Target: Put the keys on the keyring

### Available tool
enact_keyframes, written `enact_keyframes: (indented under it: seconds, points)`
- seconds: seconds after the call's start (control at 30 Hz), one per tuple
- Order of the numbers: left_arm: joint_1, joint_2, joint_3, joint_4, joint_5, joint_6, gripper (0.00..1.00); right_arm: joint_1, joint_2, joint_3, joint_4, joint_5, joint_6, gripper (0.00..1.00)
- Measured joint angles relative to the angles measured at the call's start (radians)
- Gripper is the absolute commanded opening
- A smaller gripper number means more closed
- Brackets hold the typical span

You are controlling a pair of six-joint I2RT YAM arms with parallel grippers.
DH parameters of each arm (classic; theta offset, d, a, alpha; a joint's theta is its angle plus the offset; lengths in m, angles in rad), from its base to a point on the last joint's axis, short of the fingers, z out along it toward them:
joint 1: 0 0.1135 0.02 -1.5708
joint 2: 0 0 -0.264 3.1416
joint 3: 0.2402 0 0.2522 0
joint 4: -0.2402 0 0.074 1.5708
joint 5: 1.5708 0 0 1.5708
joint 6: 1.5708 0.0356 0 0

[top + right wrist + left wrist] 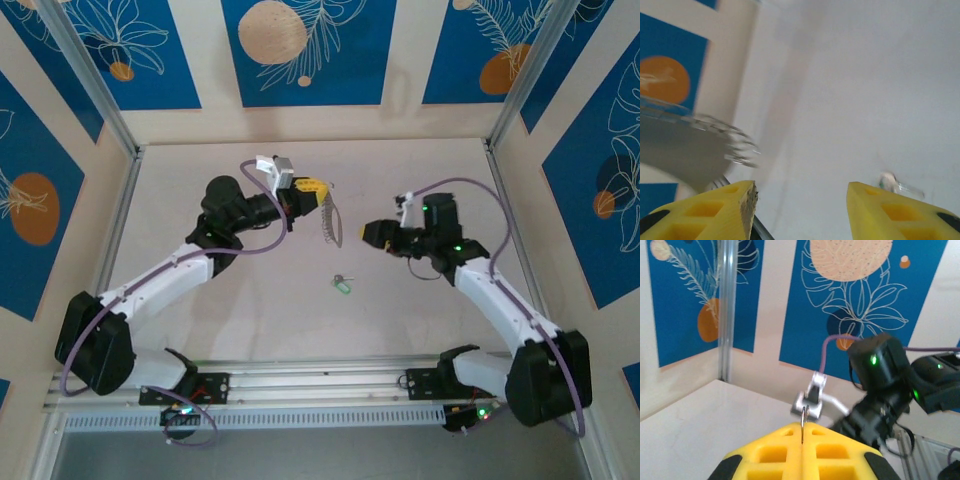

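Observation:
My left gripper (318,192) is shut on the keyring (328,224), a thin grey loop that hangs from its yellow fingers above the table. In the left wrist view the ring (804,419) stands edge-on, pinched between the closed pads of that gripper (802,432). The green-headed key (342,284) lies flat on the table, below and between the arms. Just right of the ring, my right gripper (368,232) is open and holds nothing. Its wrist view shows the gripper (801,200) with a wide gap, the blurred keyring (735,145) at the left and the key (890,181) at the right.
The right arm's black wrist (880,380) fills the space just beyond the ring in the left wrist view. Aluminium posts (110,110) and blue patterned walls enclose the table. A metal rail (320,385) runs along the near edge.

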Motion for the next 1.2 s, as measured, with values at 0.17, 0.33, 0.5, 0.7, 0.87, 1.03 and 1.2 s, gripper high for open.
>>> enact_keyframes:
  seconds: [0.17,0.33,0.5,0.7,0.87,1.03,1.2]
  points:
    - [0.031,-0.024,-0.031,-0.005,-0.027,0.003,0.0,0.141,0.154,-0.003,-0.051,0.156,0.006,0.49]
    - [0.068,-0.04,-0.069,-0.005,-0.031,-0.008,0.0,0.221,0.285,0.014,-0.087,0.259,0.047,0.45]
    - [0.107,-0.049,-0.086,-0.003,-0.034,-0.027,0.0,0.297,0.364,0.064,-0.1,0.305,0.082,0.43]
    - [0.13,-0.068,-0.09,0.001,-0.033,-0.043,0.0,0.375,0.411,0.077,-0.071,0.285,0.119,0.44]
    - [0.14,-0.083,-0.095,0.0,-0.028,-0.045,0.0,0.383,0.484,0.08,-0.026,0.255,0.144,0.43]
    - [0.141,-0.085,-0.095,0.0,-0.024,-0.045,0.0,0.339,0.511,0.082,-0.015,0.239,0.148,0.42]
    - [0.143,-0.085,-0.095,0.0,-0.018,-0.045,0.0,0.249,0.475,0.072,-0.022,0.244,0.143,0.42]
